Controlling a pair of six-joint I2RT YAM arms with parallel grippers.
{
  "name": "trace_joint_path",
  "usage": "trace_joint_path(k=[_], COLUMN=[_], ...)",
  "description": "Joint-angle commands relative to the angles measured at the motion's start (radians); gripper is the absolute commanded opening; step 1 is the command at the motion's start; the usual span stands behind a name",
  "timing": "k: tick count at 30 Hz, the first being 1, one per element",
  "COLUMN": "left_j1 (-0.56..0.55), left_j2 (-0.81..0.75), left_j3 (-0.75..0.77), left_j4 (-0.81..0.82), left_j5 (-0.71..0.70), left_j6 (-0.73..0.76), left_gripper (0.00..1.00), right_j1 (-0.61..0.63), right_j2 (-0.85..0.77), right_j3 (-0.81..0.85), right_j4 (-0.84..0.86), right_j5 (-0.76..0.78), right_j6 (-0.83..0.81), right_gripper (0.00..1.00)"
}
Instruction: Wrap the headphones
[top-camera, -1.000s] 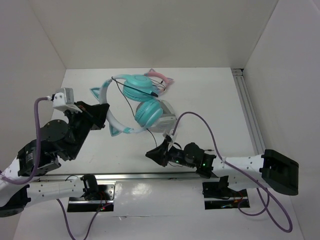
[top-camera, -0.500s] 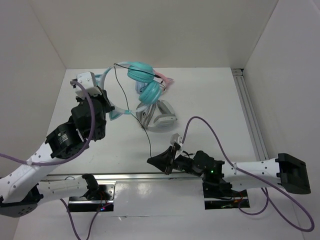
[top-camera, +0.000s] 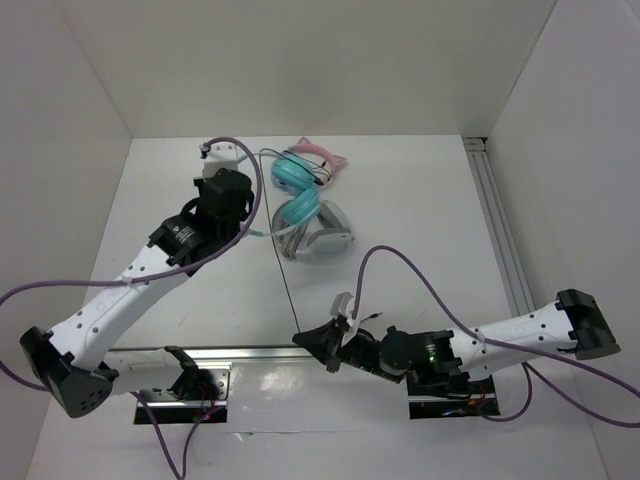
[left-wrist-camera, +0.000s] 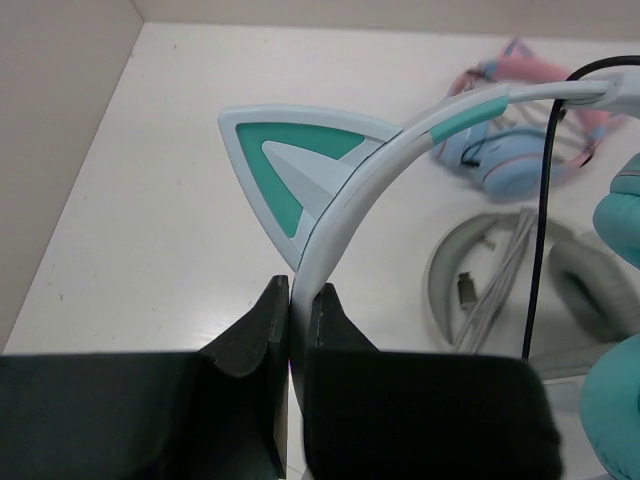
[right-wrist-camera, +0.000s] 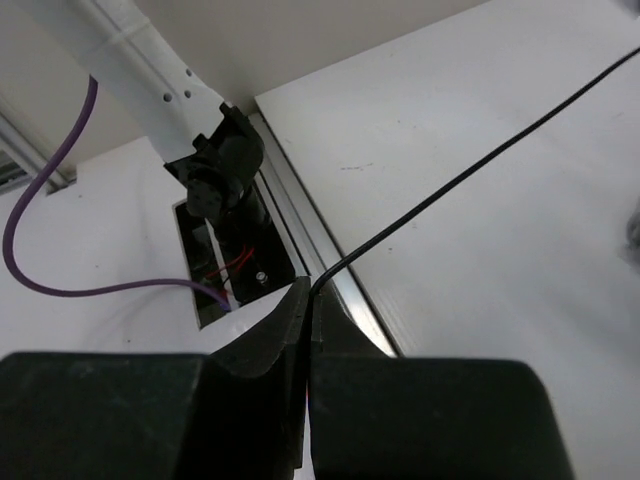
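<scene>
**Cable Held Taut; Winding Not Yet Started**

The left pincer (left-wrist-camera: 297, 297) is clenched on the white headband of the headphones (left-wrist-camera: 400, 150), which are at the far side of the bench (top-camera: 430, 200). The right pincer (right-wrist-camera: 308, 292) is clenched on the black cable (right-wrist-camera: 480, 165), which runs taut to the near edge. The next move likely calls for looping the cable around the headband while holding both grips.

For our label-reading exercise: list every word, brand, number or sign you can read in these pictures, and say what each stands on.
No readable text in any view.
teal headphones: headband and cat ear are plain, no print.
grey-white headphones: no marking shows.
blue-and-pink headphones: blurred, nothing legible.
black cable: plain.
</scene>
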Motion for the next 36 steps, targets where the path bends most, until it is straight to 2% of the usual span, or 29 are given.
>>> trace_joint_path(k=[1, 6, 7, 10, 15, 18, 23, 25, 27, 30, 34, 36], left_j1=[0.057, 0.032, 0.010, -0.059, -0.184, -0.237, -0.346, -0.377, -0.395, -0.429, -0.452, -0.462], left_j2=[0.018, 0.091, 0.120, 0.153, 0.197, 0.208, 0.147, 0.138, 0.138, 0.104, 0.043, 0.010], left_j3=[-0.015, 0.036, 0.058, 0.072, 0.001, 0.001, -0.022, -0.008, 0.027, 0.038, 0.029, 0.017], left_j4=[0.129, 0.052, 0.038, -0.054, -0.155, -0.250, -0.340, -0.412, -0.509, -0.568, -0.621, -0.621], left_j5=[-0.036, -0.036, -0.013, 0.051, 0.000, 0.075, 0.156, 0.165, 0.194, 0.245, 0.292, 0.326], left_j6=[-0.051, 0.018, 0.067, 0.079, 0.122, 0.113, 0.078, 0.049, 0.023, 0.023, 0.011, 0.011], left_gripper=[0.00, 0.00, 0.00, 0.00, 0.00, 0.00, 0.00, 0.00, 0.00, 0.00, 0.00, 0.00], right_j1=[0.074, 0.086, 0.086, 0.072, -0.102, -0.197, -0.285, -0.296, -0.296, -0.305, -0.342, -0.359], right_j2=[0.000, 0.021, 0.022, 0.002, -0.089, -0.074, 0.015, 0.061, 0.080, 0.080, 0.023, -0.012], right_j3=[0.104, 0.294, 0.324, 0.388, 0.454, 0.509, 0.577, 0.598, 0.599, 0.570, 0.536, 0.504], right_j4=[-0.139, -0.331, -0.363, -0.428, -0.475, -0.555, -0.679, -0.706, -0.680, -0.628, -0.563, -0.508], right_j5=[0.105, 0.199, 0.242, 0.302, 0.182, 0.139, 0.150, 0.229, 0.320, 0.403, 0.414, 0.426], right_j6=[-0.070, -0.138, -0.171, -0.266, -0.325, -0.334, -0.376, -0.394, -0.417, -0.436, -0.445, -0.457], right_gripper=[0.00, 0.00, 0.00, 0.00, 0.00, 0.00, 0.00, 0.00, 0.00, 0.00, 0.00, 0.03])
